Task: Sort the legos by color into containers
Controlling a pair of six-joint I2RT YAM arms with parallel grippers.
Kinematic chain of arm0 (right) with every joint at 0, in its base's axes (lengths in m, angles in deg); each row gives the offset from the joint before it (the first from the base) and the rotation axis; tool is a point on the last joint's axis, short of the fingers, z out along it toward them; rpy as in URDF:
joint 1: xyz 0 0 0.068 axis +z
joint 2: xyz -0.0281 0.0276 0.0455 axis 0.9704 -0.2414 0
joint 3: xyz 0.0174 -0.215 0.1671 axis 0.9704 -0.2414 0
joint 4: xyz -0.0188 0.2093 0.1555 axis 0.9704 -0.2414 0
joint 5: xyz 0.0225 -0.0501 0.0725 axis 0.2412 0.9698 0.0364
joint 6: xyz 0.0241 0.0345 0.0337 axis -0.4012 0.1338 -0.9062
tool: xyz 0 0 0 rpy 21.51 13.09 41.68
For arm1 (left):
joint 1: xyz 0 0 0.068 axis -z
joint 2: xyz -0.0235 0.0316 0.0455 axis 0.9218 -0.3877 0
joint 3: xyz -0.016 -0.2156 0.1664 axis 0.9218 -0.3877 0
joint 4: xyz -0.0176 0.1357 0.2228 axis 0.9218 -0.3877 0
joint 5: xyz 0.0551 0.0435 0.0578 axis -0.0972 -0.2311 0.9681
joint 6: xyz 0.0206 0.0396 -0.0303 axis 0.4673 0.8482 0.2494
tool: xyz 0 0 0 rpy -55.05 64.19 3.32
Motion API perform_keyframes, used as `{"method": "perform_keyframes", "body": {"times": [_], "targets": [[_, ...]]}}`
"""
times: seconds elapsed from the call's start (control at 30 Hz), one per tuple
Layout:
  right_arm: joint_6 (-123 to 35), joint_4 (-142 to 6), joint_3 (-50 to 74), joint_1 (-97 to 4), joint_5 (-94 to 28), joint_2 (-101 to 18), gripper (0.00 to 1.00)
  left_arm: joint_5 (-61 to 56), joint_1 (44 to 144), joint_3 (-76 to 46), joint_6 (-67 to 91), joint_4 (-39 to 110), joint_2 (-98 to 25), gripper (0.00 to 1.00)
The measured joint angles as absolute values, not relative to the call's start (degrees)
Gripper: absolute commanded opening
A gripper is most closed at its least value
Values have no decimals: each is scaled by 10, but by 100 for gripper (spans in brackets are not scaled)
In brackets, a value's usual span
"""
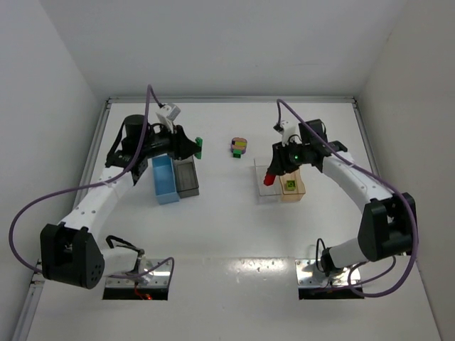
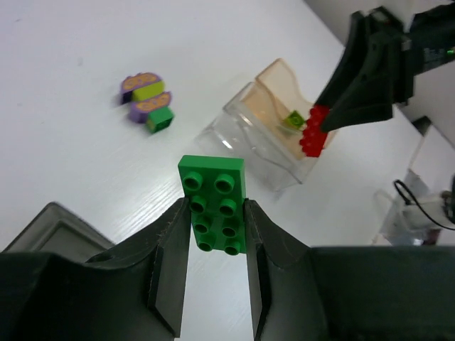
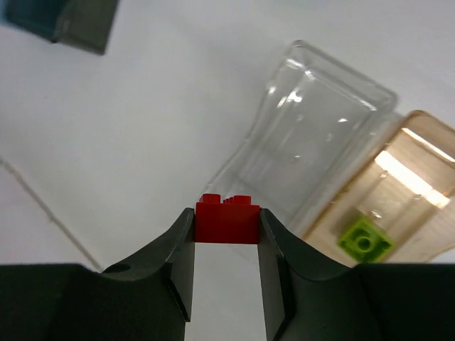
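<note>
On the white table [image 1: 234, 227], the two arms reached out from the near edge, one toward each pair of bins. The left gripper [image 1: 195, 147] was clenched on a green brick [image 2: 213, 188], pinching it by its long sides with the studs facing the wrist camera. It was held off the surface just past the far end of the dark grey bin [image 1: 188, 177]. The right gripper [image 3: 227, 220] was clamped on a red brick [image 3: 227, 222] over the clear bin [image 3: 320, 135].

The light blue bin [image 1: 165, 179] stood touching the dark grey one on the left, and nothing could be made out inside either. On the right, the clear bin looked empty. The tan-orange bin [image 1: 292, 186] beside it held one yellow-green brick [image 3: 364, 241].

Between the two pairs, toward the far side, lay a small cluster of loose bricks [image 1: 239, 147], purple, yellow-green and green.

By my reading the sort was early: one brick was binned, two were in hand waiting to be dropped, and the cluster was untouched.
</note>
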State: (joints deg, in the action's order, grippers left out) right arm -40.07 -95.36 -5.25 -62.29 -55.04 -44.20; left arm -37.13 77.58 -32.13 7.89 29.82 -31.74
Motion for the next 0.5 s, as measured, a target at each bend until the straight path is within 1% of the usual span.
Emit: {"method": "perform_keyframes", "body": {"times": [0.13, 0.23, 0.27, 0.33, 0.37, 0.47, 0.5], "targets": [[-401, -927, -54, -620, -482, -457, 0, -303, 773, -321, 104, 262, -314, 0], [-401, -920, -50, -616, -445, -491, 7, -257, 771, -321, 120, 238, -313, 0], [-401, -920, -48, -613, -437, -503, 13, -243, 771, -321, 123, 230, -313, 0], [-400, -920, -45, -607, -420, -526, 20, -220, 771, -321, 130, 216, -312, 0], [-399, -921, -44, -604, -414, -534, 28, -210, 771, -321, 134, 210, -312, 0], [-399, -923, -44, -596, -403, -548, 43, -188, 771, -321, 140, 197, -312, 0], [-398, -923, -43, -594, -400, -549, 51, -182, 771, -321, 142, 194, -312, 0]]}}
